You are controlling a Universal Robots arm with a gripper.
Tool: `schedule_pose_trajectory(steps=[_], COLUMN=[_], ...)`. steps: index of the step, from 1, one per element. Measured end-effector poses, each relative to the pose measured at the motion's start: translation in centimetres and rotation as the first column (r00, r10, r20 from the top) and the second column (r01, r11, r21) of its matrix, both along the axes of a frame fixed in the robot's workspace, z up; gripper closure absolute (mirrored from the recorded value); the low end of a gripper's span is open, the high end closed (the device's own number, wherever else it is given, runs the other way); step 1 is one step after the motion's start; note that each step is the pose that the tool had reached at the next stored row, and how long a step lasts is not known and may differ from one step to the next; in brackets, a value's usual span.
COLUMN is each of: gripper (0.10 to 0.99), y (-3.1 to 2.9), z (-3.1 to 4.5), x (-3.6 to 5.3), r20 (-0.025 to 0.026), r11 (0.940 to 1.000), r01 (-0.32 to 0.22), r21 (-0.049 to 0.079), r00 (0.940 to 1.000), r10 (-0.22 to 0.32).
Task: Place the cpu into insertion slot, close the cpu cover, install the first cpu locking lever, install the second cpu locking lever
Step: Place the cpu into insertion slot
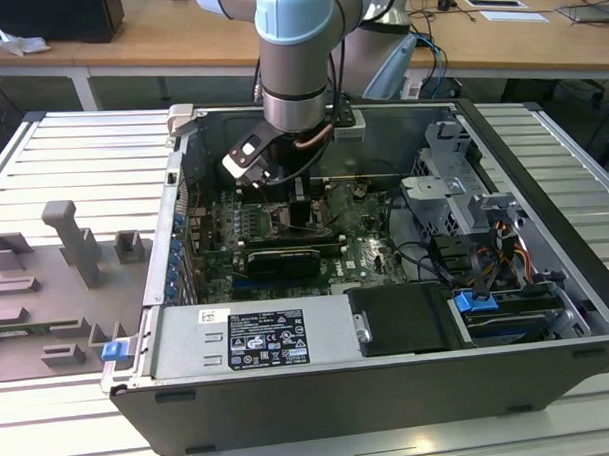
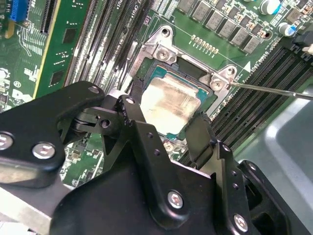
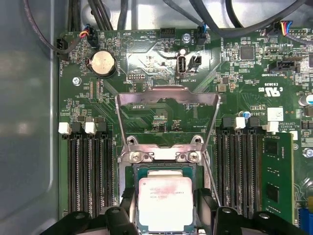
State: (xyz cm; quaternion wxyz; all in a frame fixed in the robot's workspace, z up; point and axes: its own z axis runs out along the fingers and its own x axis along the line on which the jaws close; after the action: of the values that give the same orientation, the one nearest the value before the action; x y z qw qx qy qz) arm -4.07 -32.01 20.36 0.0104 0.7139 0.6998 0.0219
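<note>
Placement step: cpu (image 3: 164, 200) between the open fingers of your end effector (image 3: 165, 208), resting in the insertion slot (image 3: 162, 155).
Fingers (image 3: 126, 205) stand open beside two opposite edges of the chip in both wrist views, so read it as released, not held. The slot lies straight below the end effector, with no offset to either side that you can see. Chip edges run parallel to the silvery rim, its slightly longer sides along the fingers. You can't tell whether it is fully seated or a touch above the contacts. The cpu cover (image 3: 146, 93) stands open just past the fingertips, hinged at the slot's far edge, away from the end effector body and clear of the chip. A thin locking lever (image 2: 274, 91) sticks out from a slot corner, unlatched, beside one finger.
</note>
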Motion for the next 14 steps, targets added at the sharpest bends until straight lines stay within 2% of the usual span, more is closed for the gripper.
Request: schedule_pose_trajectory(steps=[2,3,9,14], gripper=[0.486,0.616,0.980,0.980], y=[0.00,0.00,0.01,0.00], z=[0.20,0.40,1.01,1.26], x=[0.01,0.00,0.01,0.00], r20=[-0.0001,-0.0004,-0.0014,-0.0016], r11=[1.0000,1.0000,1.0000,1.0000], r01=[0.000,0.000,0.000,0.000], r21=[-0.002,-0.002,-0.005,-0.006], r00=[1.0000,1.0000,1.0000,1.0000], r10=[0.000,0.000,0.000,0.000])
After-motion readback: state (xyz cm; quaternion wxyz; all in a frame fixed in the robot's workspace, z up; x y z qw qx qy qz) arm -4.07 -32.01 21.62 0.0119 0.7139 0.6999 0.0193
